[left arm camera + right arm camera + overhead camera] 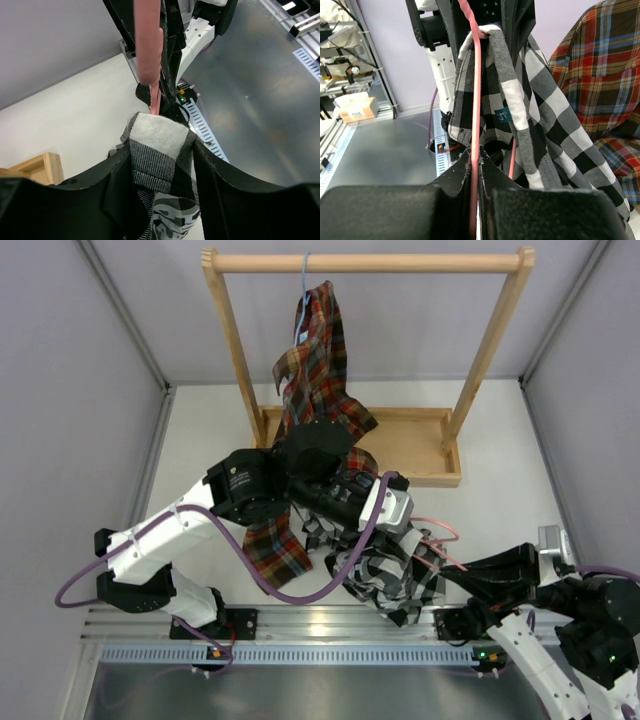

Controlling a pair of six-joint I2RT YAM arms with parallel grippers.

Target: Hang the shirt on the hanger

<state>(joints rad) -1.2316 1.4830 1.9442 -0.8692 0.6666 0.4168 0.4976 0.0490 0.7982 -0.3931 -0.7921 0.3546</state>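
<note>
Shirt [398, 578] hangs bunched between arms, high over surface [200, 455] near front edge. Left tool [162, 152] pinches top fold, hanger [476, 90] wire just beyond. Right tool [476, 162] clamped narrow on wire. You: draw fold over wire shoulder with left, brace hanger with right, avoid tartan shirt [600, 75].

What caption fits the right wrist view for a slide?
Right gripper pinches the pink hanger; the checked shirt hangs against it.

Left claw [161, 150] grips the shirt [156, 132] while right claw [475, 164] pinches the hanger [477, 100].
</note>
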